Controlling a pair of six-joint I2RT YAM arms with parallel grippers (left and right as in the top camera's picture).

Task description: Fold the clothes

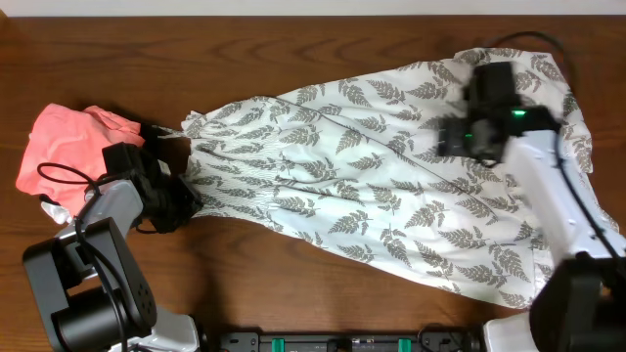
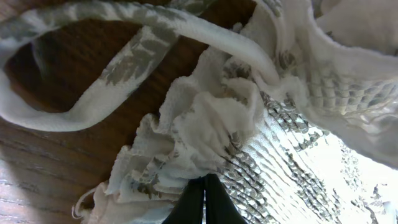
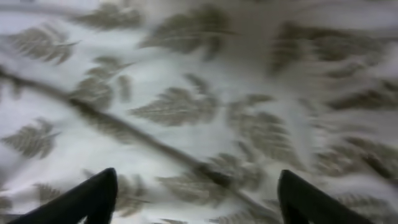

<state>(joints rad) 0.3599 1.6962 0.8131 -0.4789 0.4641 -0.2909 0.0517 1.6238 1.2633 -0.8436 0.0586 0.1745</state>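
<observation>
Jaws of the left gripper (image 2: 204,200) are closed at the dress's (image 1: 391,186) gathered top; a pinch cannot be confirmed. Right gripper (image 3: 196,173) is held open over its wide end. Dress is spread across the table (image 1: 293,39); no fold is made yet.

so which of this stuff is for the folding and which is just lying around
For the job: fern dress; left pincer, shut on it; right pincer, open over it.
Lying about: pink garment, beyond the dress's top end.
</observation>
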